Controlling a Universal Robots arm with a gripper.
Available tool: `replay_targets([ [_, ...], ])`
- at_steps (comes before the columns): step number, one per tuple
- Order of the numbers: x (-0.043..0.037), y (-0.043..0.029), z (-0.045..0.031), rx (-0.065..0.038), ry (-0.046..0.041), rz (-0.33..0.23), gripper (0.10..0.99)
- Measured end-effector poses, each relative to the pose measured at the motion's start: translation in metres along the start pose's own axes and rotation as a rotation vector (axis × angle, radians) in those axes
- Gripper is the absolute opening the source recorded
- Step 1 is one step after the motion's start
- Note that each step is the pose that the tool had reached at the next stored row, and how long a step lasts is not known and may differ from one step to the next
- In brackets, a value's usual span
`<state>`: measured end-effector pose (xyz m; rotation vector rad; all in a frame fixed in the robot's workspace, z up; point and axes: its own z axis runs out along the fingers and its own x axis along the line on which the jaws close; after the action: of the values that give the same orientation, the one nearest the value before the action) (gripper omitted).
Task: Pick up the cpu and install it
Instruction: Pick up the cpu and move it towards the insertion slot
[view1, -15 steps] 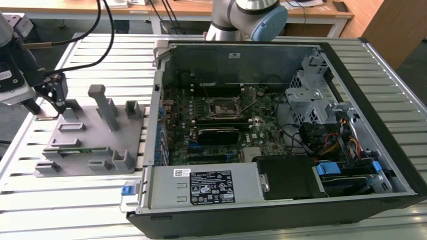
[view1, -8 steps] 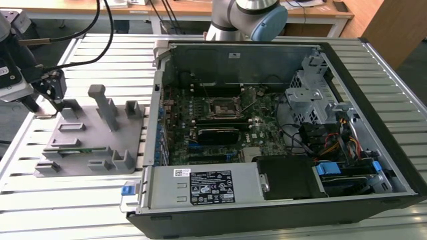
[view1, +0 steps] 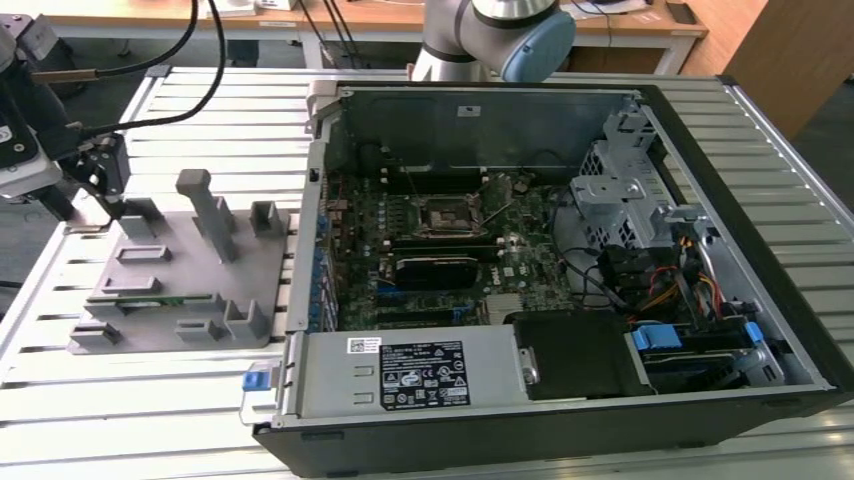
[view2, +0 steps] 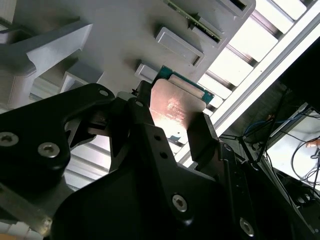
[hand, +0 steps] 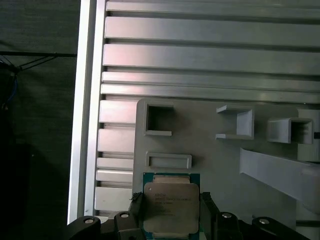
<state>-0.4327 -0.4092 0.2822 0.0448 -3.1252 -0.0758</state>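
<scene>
Gripper (view1: 115, 208) low over upper-left corner of grey fixture (view1: 200, 300), at exterior view's left. In both wrist views cpu (hand: 171, 202) lies flat, dead centre between jaws, silver lid up. Jaws clenched on its two opposite edges (lifted above fixture). Socket (view1: 447, 214) inside open case, well apart toward exterior view's right.

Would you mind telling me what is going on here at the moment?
The robot arm has its pincer above the grey plastic fixture on the exterior view's left, holding the cpu between its fingers. The open computer case sits beside the fixture, and the cpu is not yet in the socket.
</scene>
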Motion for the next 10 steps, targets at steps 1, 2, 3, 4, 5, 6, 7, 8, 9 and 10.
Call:
replay_targets([
  [1,0.0,0.0001,-0.0007,0.0,0.0,0.0,0.537],
  [2,0.0,0.0001,-0.0016,0.0,0.0,0.0,0.537],
  [3,0.0,0.0002,-0.0023,0.0,0.0,0.0,0.537],
  [4,0.0,0.0003,-0.003,0.0,0.0,0.0,0.537],
  [5,0.0,0.0003,-0.0038,0.0,0.0,0.0,0.537],
  [6,0.0001,0.0003,-0.0045,0.0,0.0,0.0,0.537],
  [7,0.0001,0.0004,-0.0053,0.0,0.0,0.0,0.537],
  [8,0.0001,0.0005,-0.0061,0.0,-0.0001,0.0,0.537],
  [9,0.0001,0.0005,-0.0069,0.0,0.0,0.0,0.537],
  [10,0.0001,0.0006,-0.0077,0.0,-0.0001,0.0,0.537],
])
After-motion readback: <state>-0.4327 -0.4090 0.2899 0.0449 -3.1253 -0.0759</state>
